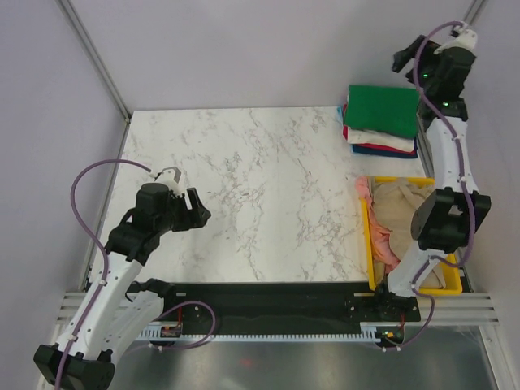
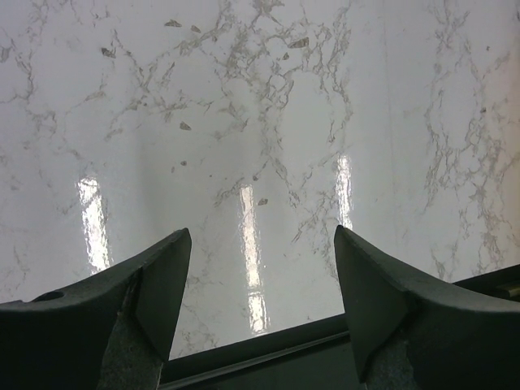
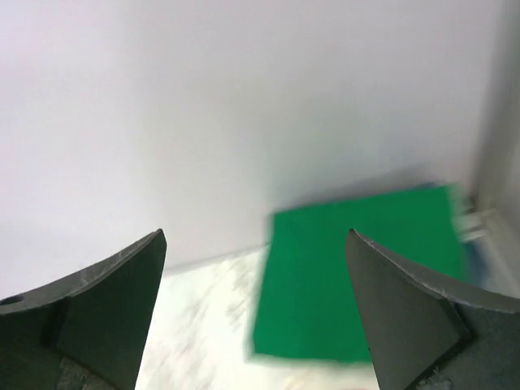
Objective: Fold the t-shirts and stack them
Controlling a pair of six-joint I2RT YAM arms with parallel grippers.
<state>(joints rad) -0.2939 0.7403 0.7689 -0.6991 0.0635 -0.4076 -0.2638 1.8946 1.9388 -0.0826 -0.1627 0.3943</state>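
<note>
A stack of folded t-shirts [image 1: 380,122] lies at the table's far right, a bright green one [image 1: 382,107] on top, white, red and blue edges below it. The green shirt shows blurred in the right wrist view [image 3: 357,280]. Unfolded beige [image 1: 400,213] and salmon pink [image 1: 375,236] t-shirts lie crumpled in the yellow bin [image 1: 367,236]. My right gripper [image 1: 406,61] is raised above the stack's far right, open and empty [image 3: 256,244]. My left gripper [image 1: 195,210] is open and empty over bare marble at the near left [image 2: 262,244].
The marble table [image 1: 252,187] has a black rail [image 1: 268,296] along its near edge, seen in the left wrist view [image 2: 268,349] too. Grey walls close in the back and sides. The right arm's elbow [image 1: 443,219] hangs over the bin.
</note>
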